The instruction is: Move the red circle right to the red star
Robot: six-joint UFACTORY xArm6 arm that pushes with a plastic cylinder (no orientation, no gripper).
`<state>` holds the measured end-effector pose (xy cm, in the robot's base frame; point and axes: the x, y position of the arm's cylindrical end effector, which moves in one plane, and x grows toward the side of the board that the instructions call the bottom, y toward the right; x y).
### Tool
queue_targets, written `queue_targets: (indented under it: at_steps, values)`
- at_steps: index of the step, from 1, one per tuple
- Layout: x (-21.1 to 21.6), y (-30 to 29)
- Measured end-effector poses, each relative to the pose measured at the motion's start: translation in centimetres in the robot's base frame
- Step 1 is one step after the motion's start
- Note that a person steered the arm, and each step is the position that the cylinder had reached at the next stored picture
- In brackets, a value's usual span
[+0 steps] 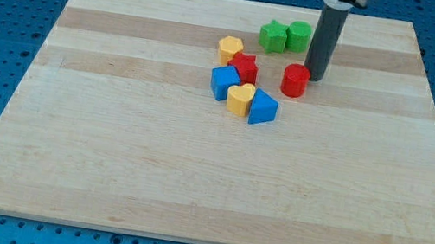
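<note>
The red circle [295,80], a short red cylinder, stands on the wooden board right of the block cluster. The red star [244,68] sits to its left, with a clear gap of board between them. My tip [314,77] rests on the board just to the right of the red circle, touching or almost touching its upper right side. The dark rod rises from there to the view's top.
A yellow block [230,49] sits above-left of the red star. A blue block [225,81], a yellow heart [240,98] and a blue triangle [261,109] lie below it. A green star [273,36] and a green block [298,36] stand left of the rod.
</note>
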<state>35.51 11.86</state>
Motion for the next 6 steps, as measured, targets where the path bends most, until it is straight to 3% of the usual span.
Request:
queue_targets:
  at_steps: [3, 6]
  values:
    - [3.0, 2.6]
    - [2.1, -4.5]
